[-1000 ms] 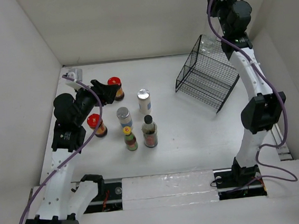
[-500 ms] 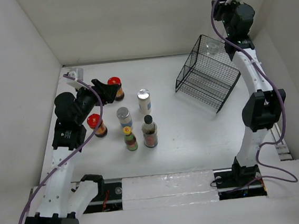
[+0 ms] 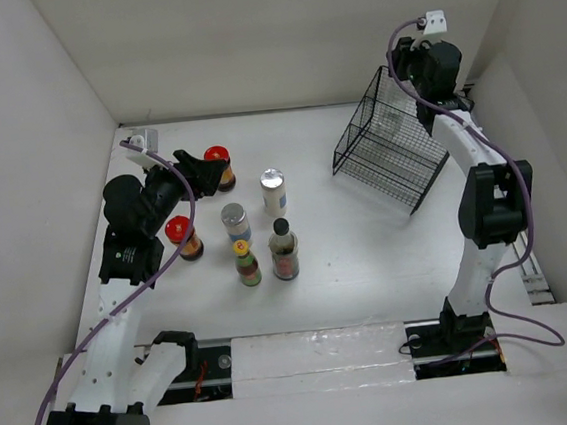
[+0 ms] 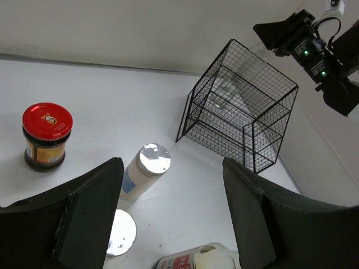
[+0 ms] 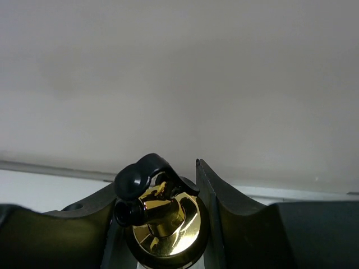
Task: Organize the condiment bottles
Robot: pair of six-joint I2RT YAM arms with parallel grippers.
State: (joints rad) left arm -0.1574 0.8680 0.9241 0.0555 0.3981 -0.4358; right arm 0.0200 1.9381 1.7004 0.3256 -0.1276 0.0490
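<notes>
Six bottles stand upright in a loose cluster on the table, nearest the left arm: one yellow-capped green bottle, one red-labelled dark bottle, two silver-lidded jars and two red-capped dark jars. The left jaws are apart and empty, high above the table. At far right, the right jaws are clamped on the cap of the seventh, the tall clear gold-topped bottle. Its long axis runs from them down into the one tilted black wire basket.
</notes>
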